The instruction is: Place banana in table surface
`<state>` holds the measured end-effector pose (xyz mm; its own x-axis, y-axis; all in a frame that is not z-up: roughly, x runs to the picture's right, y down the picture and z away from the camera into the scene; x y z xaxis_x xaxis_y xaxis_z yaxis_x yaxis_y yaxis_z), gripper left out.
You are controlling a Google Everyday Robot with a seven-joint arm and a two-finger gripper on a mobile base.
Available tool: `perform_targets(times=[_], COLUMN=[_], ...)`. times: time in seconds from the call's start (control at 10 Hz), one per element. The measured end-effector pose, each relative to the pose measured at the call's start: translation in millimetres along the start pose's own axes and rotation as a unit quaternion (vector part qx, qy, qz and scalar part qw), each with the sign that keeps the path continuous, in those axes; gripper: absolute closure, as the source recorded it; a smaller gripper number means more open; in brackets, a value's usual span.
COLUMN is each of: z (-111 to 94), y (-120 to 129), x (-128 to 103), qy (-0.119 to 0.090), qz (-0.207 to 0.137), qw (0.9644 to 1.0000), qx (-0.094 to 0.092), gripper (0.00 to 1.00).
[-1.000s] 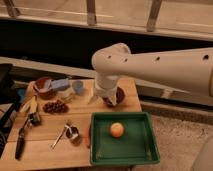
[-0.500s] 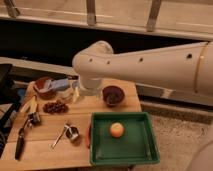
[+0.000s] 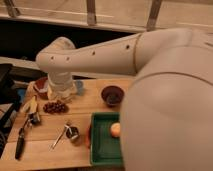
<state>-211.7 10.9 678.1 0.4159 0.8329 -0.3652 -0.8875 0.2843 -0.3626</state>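
Wooden table surface [image 3: 45,156], and the banana is not yet in my grip!

At the near edge sits the green tray [image 3: 101,148] with an orange [image 3: 115,129]. Further back, the banana [image 3: 31,105] lies by the left edge, just beside the grapes [image 3: 55,107]. My gripper [image 3: 60,94] hangs toward the far left corner, near it. Spread, not pressed together. Grasp and set-down both look ahead of me.

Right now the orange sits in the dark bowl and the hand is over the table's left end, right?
Not quite: the camera view shows the orange in the green tray, not the dark bowl. The hand is over the table's left end.
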Motion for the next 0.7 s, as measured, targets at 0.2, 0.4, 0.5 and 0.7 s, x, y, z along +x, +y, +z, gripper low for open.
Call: perform_targets(times=[0.2,0.4,0.5,0.7], z=[19,31,30,29], y=[28,42,40,39], x=[-29,-44,-44,-43], qy=[0.001,0.003,0.003,0.001], qz=[-0.022,-0.029,-0.028,-0.029], qw=[0.9997,0.9995,0.9996,0.9996], qx=[-0.005,-0.009,-0.007,-0.004], gripper=[0.27,0.27,0.27,0.27])
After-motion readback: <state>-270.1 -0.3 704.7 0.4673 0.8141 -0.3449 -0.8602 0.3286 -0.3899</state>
